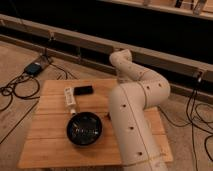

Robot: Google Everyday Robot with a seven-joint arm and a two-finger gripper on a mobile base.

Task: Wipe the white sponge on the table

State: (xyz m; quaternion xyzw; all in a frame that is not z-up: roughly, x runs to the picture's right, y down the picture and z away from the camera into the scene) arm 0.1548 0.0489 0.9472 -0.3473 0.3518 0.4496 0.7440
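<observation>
wooden planks make up the table [50, 150], which fills the lower left of the camera view and sits on a pale floor. we see 1 white arm [132, 125] rising from the bottom edge over the table's right side. it bends at a fat elbow on the right, then doubles back to a smaller joint above the table's far edge. the gripper is hidden from us, somewhere behind or below that upper joint at the table's far right, so we cannot tell what state it is in.

the white sponge does not show in any part of the tabletop we can see. where it lies we cannot tell, and the arm covers much of the table's right half.

3 other things rest on the wood. a round black bowl [84, 129] stands near the middle, just left of the arm. beyond it lies a long narrow white item with dark markings [70, 97], and just beside that, toward the far edge, is a small flat dark object [83, 90].

dark cables [15, 90] loop over the floor to the left, near a small bluish box [35, 67].
</observation>
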